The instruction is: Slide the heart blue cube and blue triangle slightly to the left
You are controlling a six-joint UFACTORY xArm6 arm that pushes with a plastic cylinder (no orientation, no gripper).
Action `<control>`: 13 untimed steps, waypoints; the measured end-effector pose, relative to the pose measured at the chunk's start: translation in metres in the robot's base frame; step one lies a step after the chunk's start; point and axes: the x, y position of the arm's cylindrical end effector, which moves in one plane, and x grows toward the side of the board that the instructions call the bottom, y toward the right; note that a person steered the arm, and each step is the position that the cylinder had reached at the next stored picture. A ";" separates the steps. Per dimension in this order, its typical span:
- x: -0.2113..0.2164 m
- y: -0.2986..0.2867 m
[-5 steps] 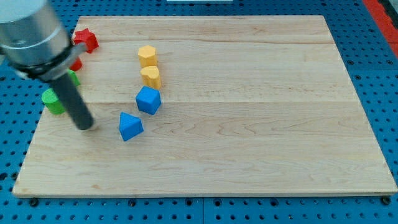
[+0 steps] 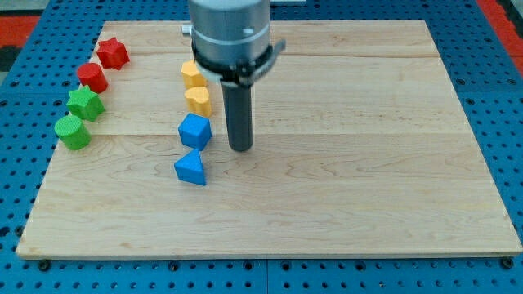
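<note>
Wooden bench (image 2: 343,163) lies on a blue pegboard (image 2: 498,98), pale planks running across the view. My tip (image 2: 239,149) sits on the wood just to the view's right of the blue cube (image 2: 194,131), a narrow strip of bare board between them, no contact visible. No pincer on this arm, only the straight dark rod, so there is nothing to call wide or narrow. The rod rises toward the view's top into the grey arm housing (image 2: 229,33), which hides part of the board's top edge. Blue triangle (image 2: 191,168) lies just below the blue cube toward the view's bottom and a touch to the view's left; the two look close to touching, corner to edge, though I cannot tell if they meet. Yellow heart (image 2: 198,100) stands directly above the blue cube, near it, and a yellow hexagon-like block (image 2: 193,73) stands above that, the four forming a rough column left of the rod. Well apart, at the view's left edge of the bench, a second cluster: red star (image 2: 113,53) topmost, red cylinder (image 2: 92,77) below it, green star (image 2: 85,104) next, green cylinder (image 2: 73,131) lowest.
</note>
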 end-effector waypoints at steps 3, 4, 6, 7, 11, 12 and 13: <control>-0.006 -0.005; -0.006 -0.007; -0.006 -0.020; -0.006 -0.052; -0.084 -0.006; -0.058 -0.010; -0.055 -0.032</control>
